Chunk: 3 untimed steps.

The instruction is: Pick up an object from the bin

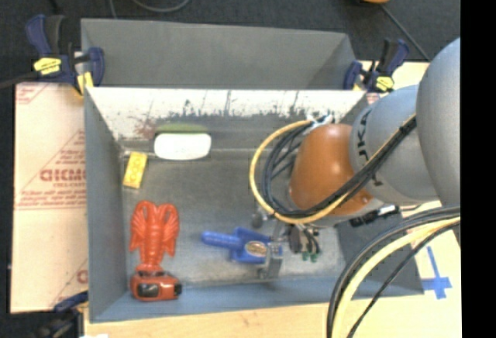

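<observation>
Gripper, opening cannot be told, sits at 3 o'clock end of blue plastic toy; an end grasp may let it swing free.

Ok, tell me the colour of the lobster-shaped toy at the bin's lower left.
Orange-red; the lobster toy shows best in the camera view.

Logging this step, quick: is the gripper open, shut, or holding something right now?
Gripper: open or closed cannot be told; it is down at the end of the blue toy nearest the arm.
</observation>
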### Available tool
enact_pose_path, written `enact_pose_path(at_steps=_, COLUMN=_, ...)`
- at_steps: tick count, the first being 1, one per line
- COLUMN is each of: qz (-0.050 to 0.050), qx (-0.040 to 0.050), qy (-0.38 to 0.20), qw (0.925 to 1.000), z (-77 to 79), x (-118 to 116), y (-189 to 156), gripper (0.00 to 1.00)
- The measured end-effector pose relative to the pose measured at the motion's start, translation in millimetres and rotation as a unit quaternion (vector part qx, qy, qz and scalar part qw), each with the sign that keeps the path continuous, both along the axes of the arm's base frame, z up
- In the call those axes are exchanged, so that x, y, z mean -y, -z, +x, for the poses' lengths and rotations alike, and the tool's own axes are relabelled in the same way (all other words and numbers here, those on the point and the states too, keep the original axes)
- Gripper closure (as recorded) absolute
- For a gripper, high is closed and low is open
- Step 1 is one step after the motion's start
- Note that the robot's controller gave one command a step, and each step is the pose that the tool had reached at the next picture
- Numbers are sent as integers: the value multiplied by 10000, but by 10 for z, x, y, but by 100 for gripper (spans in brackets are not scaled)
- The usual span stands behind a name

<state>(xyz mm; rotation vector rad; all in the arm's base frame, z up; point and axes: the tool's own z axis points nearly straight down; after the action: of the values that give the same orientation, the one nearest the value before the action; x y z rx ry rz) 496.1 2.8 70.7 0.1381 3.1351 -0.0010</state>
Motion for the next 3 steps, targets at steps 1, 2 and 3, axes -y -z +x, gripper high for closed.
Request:
enact_pose_path(at_steps=1, qz=5, qx=-41, qy=1581, qw=9874, z=-151, x=49, y=10, gripper=100)
enact_pose_path(at_steps=2, qz=5, qx=-38, qy=1567, qw=9876, z=-148, x=45, y=9, gripper=100)
enact_pose_path(at_steps=3, qz=3, qx=-6, qy=1495, qw=9888, z=-90, x=-58, y=-1194, gripper=100)
